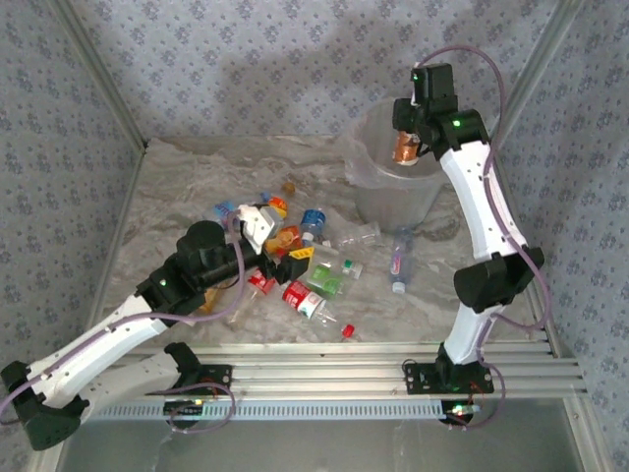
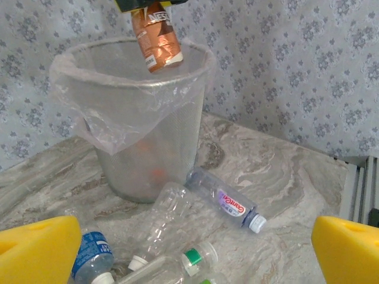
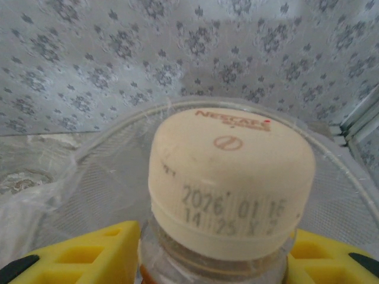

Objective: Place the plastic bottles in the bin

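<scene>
Firmly, the right gripper [image 3: 219, 254] was closed on an amber bottle [image 3: 231, 177], its yellow fingers [image 3: 89, 254] pressed in on either side just below the cream cap [image 3: 231, 171]. That hold near the top let the body hang beneath the jaws, slightly tilted, as the left wrist view showed [image 2: 156, 36]. The bottle hung over the mouth of the bin [image 2: 148, 148], above its rim, a placement that seemed meant to let it fall straight in once the jaws parted. The bin's clear bag [image 2: 112, 127] was folded out over the rim, leaving the opening free. From above, the right gripper [image 1: 408, 147] reached out to the bin [image 1: 369, 187] at the far right of the table [image 1: 197, 187].

The left gripper [image 1: 290, 231] had its jaws spread as wide as they went, with nothing between them, and hovered over the heap of plastic bottles [image 1: 305, 280] in the middle of the table, probably ready to pick one. Its camera looked across at bottles lying on their sides: a blue-labelled bottle [image 2: 92, 257] by the left finger, a green-labelled bottle [image 2: 192, 257] low in the middle, a clear unlabelled bottle [image 2: 160, 222] just beyond, and a purple-labelled bottle [image 2: 228, 204] near the foot of the bin. Most of the task was judged undone.
</scene>
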You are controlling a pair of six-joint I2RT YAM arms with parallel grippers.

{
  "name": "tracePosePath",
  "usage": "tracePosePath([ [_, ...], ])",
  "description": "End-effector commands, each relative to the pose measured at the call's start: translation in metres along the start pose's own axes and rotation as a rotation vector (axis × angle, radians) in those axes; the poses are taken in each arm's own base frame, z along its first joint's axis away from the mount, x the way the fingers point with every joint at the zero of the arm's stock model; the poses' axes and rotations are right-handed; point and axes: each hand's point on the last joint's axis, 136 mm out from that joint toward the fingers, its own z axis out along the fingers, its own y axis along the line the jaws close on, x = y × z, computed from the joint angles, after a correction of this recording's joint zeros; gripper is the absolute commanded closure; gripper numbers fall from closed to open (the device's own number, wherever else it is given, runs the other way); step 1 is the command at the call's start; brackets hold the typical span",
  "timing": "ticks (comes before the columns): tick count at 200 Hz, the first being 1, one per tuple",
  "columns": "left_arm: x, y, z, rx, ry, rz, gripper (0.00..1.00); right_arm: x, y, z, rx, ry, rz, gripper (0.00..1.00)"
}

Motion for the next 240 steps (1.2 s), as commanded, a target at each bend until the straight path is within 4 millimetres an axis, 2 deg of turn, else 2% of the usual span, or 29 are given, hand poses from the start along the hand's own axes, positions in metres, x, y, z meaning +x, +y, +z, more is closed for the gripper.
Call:
tracePosePath([
  [1, -0.013, -0.004, -0.002, 0.023, -0.018, 0.026, 0.00, 0.014, 0.001, 0.017, -0.032, 0.076, 0.034, 0.49],
  [74, -0.006, -0.012, 0.006, 0.075, 0.038, 0.031, 0.00, 0.073, 0.011, 0.076, -0.063, 0.265, 0.172, 0.50],
  [111, -0.001, -0.017, 0.009, 0.097, 0.067, 0.044, 0.00, 0.107, 0.016, 0.093, -0.077, 0.333, 0.236, 0.50],
  [161, 0.010, -0.030, 0.018, 0.159, 0.151, 0.073, 0.00, 0.139, 0.019, 0.108, -0.067, 0.412, 0.262, 0.47],
  [191, 0.015, -0.032, 0.022, 0.169, 0.181, 0.072, 0.00, 0.146, 0.016, 0.109, -0.055, 0.428, 0.263, 0.41],
  [240, 0.016, -0.033, 0.023, 0.168, 0.188, 0.075, 0.00, 0.137, 0.015, 0.099, -0.067, 0.413, 0.259, 0.27],
])
